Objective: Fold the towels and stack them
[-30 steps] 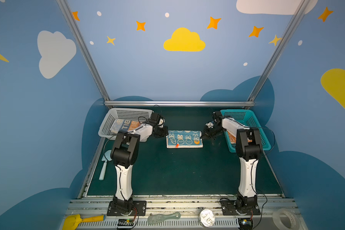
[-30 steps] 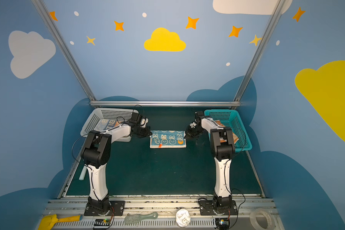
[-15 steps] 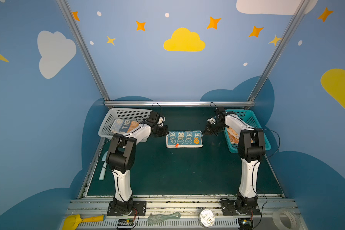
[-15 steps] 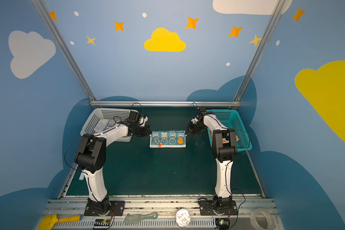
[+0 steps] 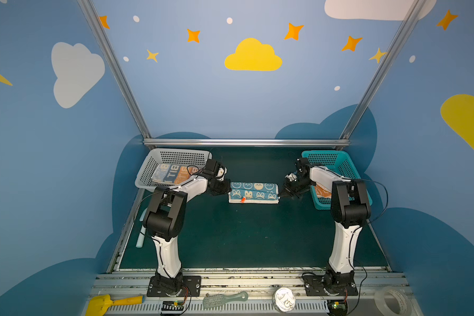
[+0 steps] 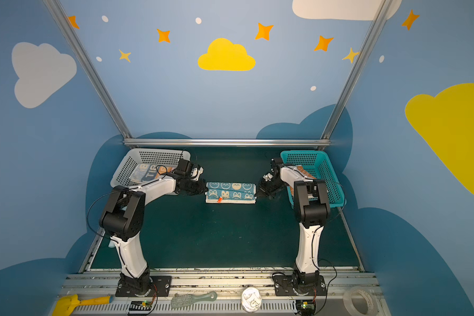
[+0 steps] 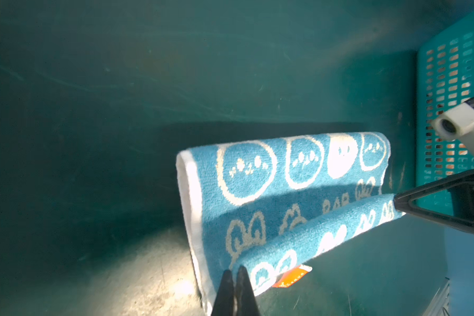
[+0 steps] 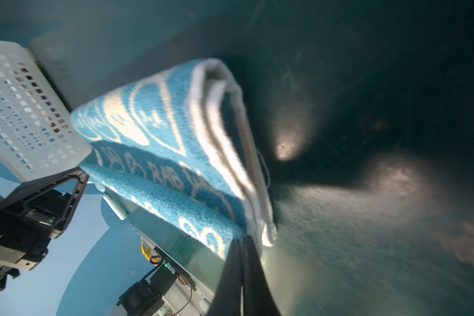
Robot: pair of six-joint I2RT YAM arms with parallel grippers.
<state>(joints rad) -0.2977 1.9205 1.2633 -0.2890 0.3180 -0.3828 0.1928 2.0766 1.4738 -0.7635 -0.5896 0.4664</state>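
The blue towel (image 5: 253, 193) lies in the middle of the mat (image 5: 244, 240), between the two baskets, as a long band running left to right. The left gripper (image 5: 228, 189) is at its left end and the right gripper (image 5: 281, 194) at its right end, both low over the mat. Each has its jaws pressed together on a corner of the towel's top flap: the left wrist view shows the black tips closed on the blue edge, and the right wrist view shows the same at the other corner. Between the two pinches the flap runs as a taut strip, raised a little off the layer under it and casting a shadow on the rabbit prints there. The rest of the towel rests on the mat, with a row of round faces along the far side and a cream border along the near edge in both top views. A small orange tag (image 5: 243, 200) sticks out from the near edge, closer to the left gripper. The white basket (image 5: 147, 171) stands at the back left, just behind the left arm, and the striped towel (image 5: 171, 174) lies flat inside it with its large letters up. The teal basket (image 5: 349, 167) stands at the back right — the orange towel (image 5: 323, 191) is in it, mostly hidden by the right arm.
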